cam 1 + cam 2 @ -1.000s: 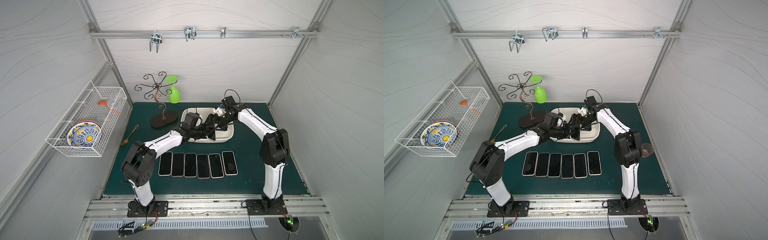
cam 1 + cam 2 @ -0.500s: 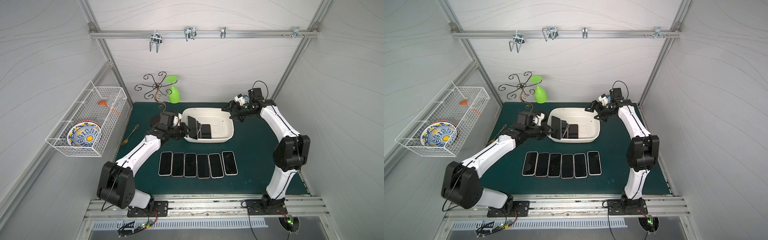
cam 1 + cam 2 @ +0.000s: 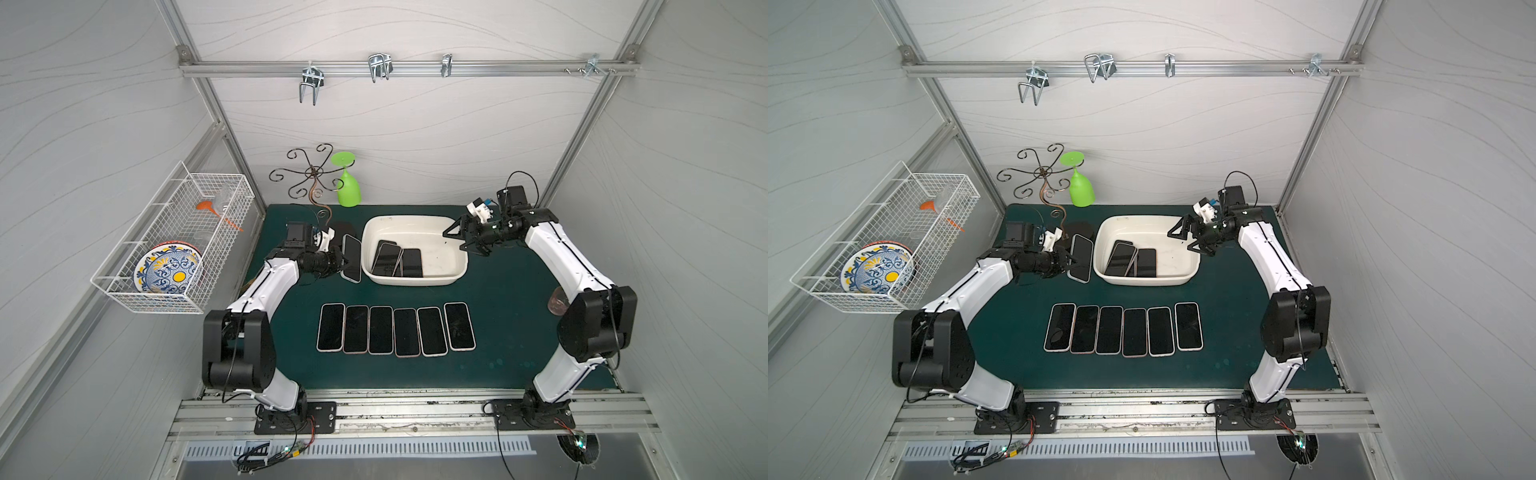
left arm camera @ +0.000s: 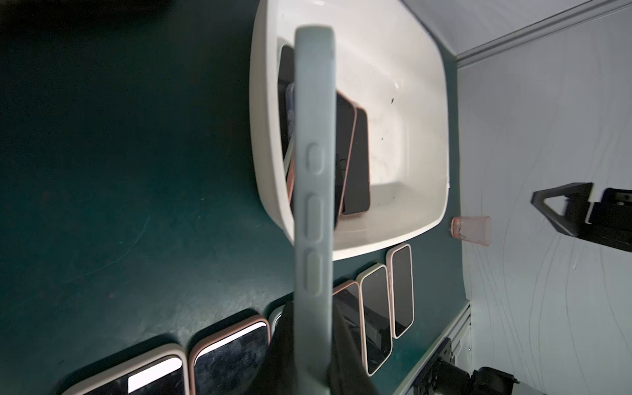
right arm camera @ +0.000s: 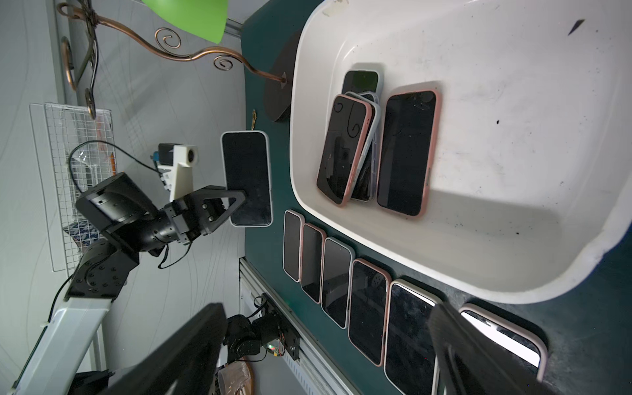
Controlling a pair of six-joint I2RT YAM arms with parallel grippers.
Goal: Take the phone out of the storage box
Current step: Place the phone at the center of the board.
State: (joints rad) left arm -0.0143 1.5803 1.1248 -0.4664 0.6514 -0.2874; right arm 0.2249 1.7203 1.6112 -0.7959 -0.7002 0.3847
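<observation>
The storage box [image 3: 440, 232] [image 3: 1177, 230] is a cream-white tub on the green mat, and several dark-screened phones [image 3: 398, 261] [image 5: 407, 154] lie stacked at its left end. My left gripper [image 3: 343, 263] [image 3: 1070, 266] [image 4: 312, 309] is shut on the phone [image 3: 351, 257] [image 3: 1081, 257] [image 4: 314, 164] [image 5: 247, 178], which has a pale case. It holds the phone edge-up above the mat, just left of the box's rim. My right gripper [image 3: 457, 239] [image 3: 1183, 241] [image 5: 325, 318] hangs open and empty over the box's right end.
A row of several phones [image 3: 395, 330] lies face-up on the mat in front of the box. A scrolled metal stand [image 3: 311, 178] and a green cup [image 3: 348, 191] stand behind. A wire basket [image 3: 174, 249] hangs on the left wall. A pink cup [image 3: 559, 303] sits by the right arm.
Both arms have pulled back out of the box. The left one moved left with the phone in its grip, and the right one moved to the box's right end.
</observation>
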